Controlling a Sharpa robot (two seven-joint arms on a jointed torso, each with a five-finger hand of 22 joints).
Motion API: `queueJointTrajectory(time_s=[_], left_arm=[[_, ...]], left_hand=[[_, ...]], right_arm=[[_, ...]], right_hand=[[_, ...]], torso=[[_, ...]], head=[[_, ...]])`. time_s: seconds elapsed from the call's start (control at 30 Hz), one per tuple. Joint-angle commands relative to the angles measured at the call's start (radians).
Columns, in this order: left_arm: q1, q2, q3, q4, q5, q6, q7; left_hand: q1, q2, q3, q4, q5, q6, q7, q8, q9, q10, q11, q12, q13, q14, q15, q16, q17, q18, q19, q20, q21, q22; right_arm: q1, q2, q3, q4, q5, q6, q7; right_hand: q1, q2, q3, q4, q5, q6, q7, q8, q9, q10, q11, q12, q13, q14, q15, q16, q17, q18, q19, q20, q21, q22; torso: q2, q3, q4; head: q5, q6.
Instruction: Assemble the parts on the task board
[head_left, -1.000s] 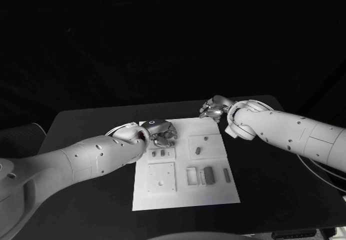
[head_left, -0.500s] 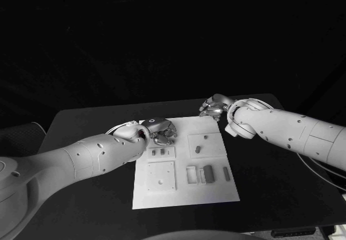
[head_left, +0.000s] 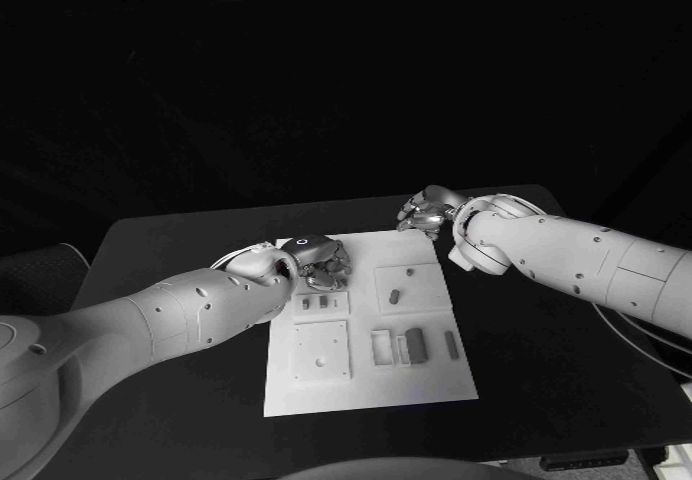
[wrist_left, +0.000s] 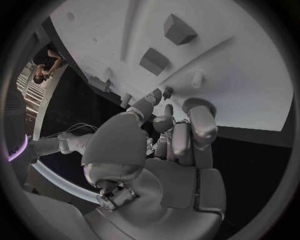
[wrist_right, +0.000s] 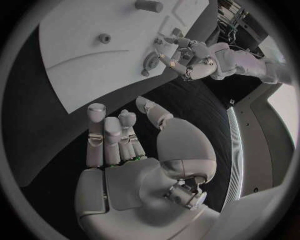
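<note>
The white task board (head_left: 433, 385) lies in the middle of the black table. It carries a raised square plate (head_left: 323, 352), a small frame (head_left: 384, 350) and grey parts (head_left: 417, 345). My left hand (head_left: 323, 262) hangs over the board's far left corner with its fingers curled together. In the left wrist view the fingertips (wrist_left: 199, 107) sit close to small pegs (wrist_left: 167, 91) at the board's edge (wrist_left: 237, 60), and I cannot tell whether they pinch one. My right hand (head_left: 430, 212) hovers over the table by the board's far right corner, holding nothing, its fingers (wrist_right: 103, 135) straight and the thumb apart.
A second raised plate (head_left: 418, 272) with a small part (head_left: 395, 297) on it lies on the board's right half, and a slim part (head_left: 453, 347) lies nearer me. Black table (head_left: 173, 260) surrounds the board. The right wrist view shows my left hand (wrist_right: 190, 55) at the board's rim (wrist_right: 94, 40).
My left hand has turned slightly in place over the far left corner. My right hand has stayed where it was. The board's parts lie as before.
</note>
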Motion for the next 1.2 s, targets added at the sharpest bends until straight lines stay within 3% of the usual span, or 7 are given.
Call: queueJointTrajectory(time_s=[0.03,0.4,0.47,0.57,1.2], left_arm=[[-0.003,0.004,0.001,-0.005,-0.01,-0.006,0.003],[-0.012,0.014,0.001,-0.029,-0.013,-0.008,0.005],[-0.015,0.017,0.001,-0.036,-0.013,-0.01,0.005],[-0.019,0.018,0.001,-0.041,-0.013,-0.013,0.006],[-0.02,0.026,0.001,-0.038,-0.012,-0.013,0.012]], left_hand=[[0.001,0.01,0.007,0.0,-0.004,0.009,0.001,-0.002,0.001,-0.001,0.005,-0.006,0.002,0.003,0.007,-0.004,0.002,0.137,0.005,-0.003,-0.003,-0.001],[-0.002,0.016,0.012,0.002,-0.004,0.015,0.003,-0.001,0.002,-0.001,0.006,-0.008,0.007,0.005,0.008,-0.006,0.007,0.136,0.006,-0.002,-0.003,-0.001],[-0.002,0.018,0.013,0.003,-0.004,0.016,0.003,-0.001,0.002,-0.001,0.007,-0.008,0.008,0.006,0.008,-0.007,0.009,0.136,0.005,-0.002,-0.003,-0.001],[-0.002,0.019,0.013,0.003,-0.004,0.016,0.003,-0.001,0.002,-0.001,0.007,-0.008,0.009,0.006,0.009,-0.007,0.01,0.136,0.005,-0.002,-0.003,-0.001],[-0.005,0.021,0.015,0.004,-0.004,0.016,0.004,-0.003,0.002,-0.001,0.007,-0.009,0.013,0.007,0.009,-0.009,0.013,0.136,0.005,-0.002,-0.003,-0.001]], right_arm=[[0.0,0.001,0.0,0.002,-0.003,-0.002,0.007],[0.001,0.002,0.0,0.003,-0.003,-0.001,0.007],[0.001,0.003,0.0,0.003,-0.003,-0.001,0.007],[0.001,0.003,0.0,0.004,-0.003,-0.002,0.007],[0.001,0.006,0.0,0.003,-0.003,-0.002,0.007]], right_hand=[[-0.004,0.002,0.006,0.002,0.005,0.004,0.009,0.006,-0.001,-0.007,0.002,0.003,-0.002,-0.001,0.002,0.005,-0.001,0.059,-0.001,-0.007,-0.004,0.013],[-0.004,0.002,0.006,0.002,0.005,0.004,0.009,0.006,-0.001,-0.007,0.002,0.004,-0.002,-0.001,0.002,0.005,-0.001,0.059,-0.001,-0.007,-0.004,0.013],[-0.004,0.002,0.006,0.002,0.005,0.004,0.009,0.006,-0.001,-0.007,0.002,0.004,-0.002,-0.001,0.002,0.005,-0.001,0.059,-0.001,-0.007,-0.004,0.013],[-0.004,0.002,0.006,0.002,0.005,0.004,0.009,0.006,-0.001,-0.007,0.002,0.004,-0.002,-0.001,0.002,0.005,-0.001,0.059,-0.001,-0.007,-0.004,0.013],[-0.004,0.003,0.006,0.002,0.005,0.004,0.009,0.006,-0.001,-0.007,0.002,0.004,-0.002,-0.001,0.002,0.005,-0.001,0.059,-0.001,-0.008,-0.004,0.013]], torso=[[-0.001,0.0003,0.0009],[0.0,-0.0005,0.0006],[0.0,-0.0005,0.0004],[0.0,0.0001,0.0003],[-0.001,0.0009,0.0009]], head=[[0.0,-0.001],[-0.003,-0.005],[0.003,-0.003],[0.001,-0.004],[0.002,-0.007]])
